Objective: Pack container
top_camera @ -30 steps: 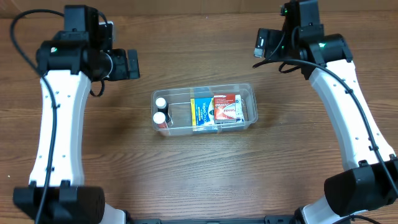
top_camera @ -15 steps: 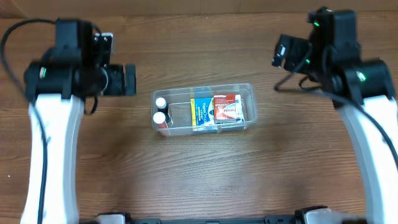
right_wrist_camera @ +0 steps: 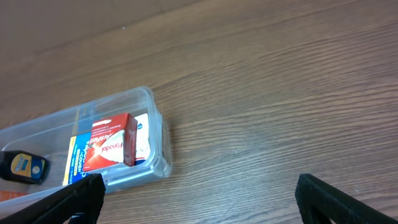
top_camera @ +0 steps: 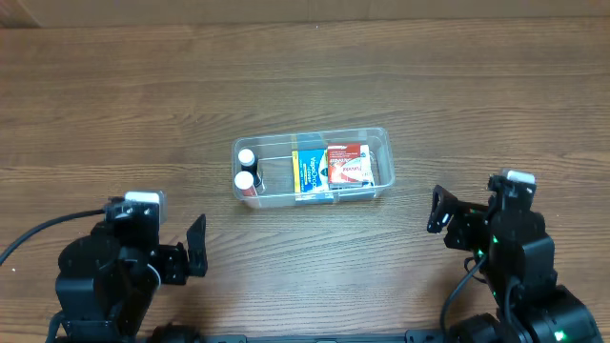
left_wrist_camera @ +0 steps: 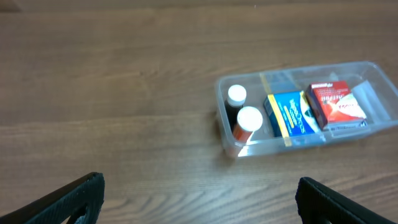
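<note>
Overhead puts the container point(top_camera: 276, 176) just 12 o'clock of table point(top_camera: 477, 76) centre, looks light, flexy and slick to me, I'd pinch its 3 o'clock rim; left gripper point(left_wrist_camera: 199, 186) and right gripper point(right_wrist_camera: 199, 183) jaws spread, empty.

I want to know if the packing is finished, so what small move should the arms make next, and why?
Probably no further pick, just rest the arms. The container already holds two white-capped bottles, a blue box and a red box. No loose item shows in any view. The left gripper and right gripper are open, empty and well apart from it.
</note>
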Tool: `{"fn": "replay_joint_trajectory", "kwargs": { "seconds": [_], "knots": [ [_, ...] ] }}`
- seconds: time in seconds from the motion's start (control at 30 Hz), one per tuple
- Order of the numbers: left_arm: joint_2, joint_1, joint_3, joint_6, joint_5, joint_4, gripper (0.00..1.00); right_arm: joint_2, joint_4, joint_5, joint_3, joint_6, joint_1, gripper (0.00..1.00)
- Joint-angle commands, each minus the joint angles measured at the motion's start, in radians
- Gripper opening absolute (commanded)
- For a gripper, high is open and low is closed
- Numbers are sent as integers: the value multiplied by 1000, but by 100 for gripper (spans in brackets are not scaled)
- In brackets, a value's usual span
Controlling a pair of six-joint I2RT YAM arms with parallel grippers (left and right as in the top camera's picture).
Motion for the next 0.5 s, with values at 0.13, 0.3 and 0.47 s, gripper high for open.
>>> {"fn": "replay_joint_trajectory", "kwargs": {
  "seconds": [0.13, 0.3, 0.47],
  "knots": [
    [-7, -5, -23, 18, 11, -111, 100, -21, -29, 26, -7, 15, 4, 100],
    [-7, -5, -23, 18, 11, -119, 100, -21, -31, 27, -7, 15, 4, 100],
    [-7, -5, -23, 18, 11, -119, 100, -26, -39, 31, -8, 0, 13, 100]
  ]
}}
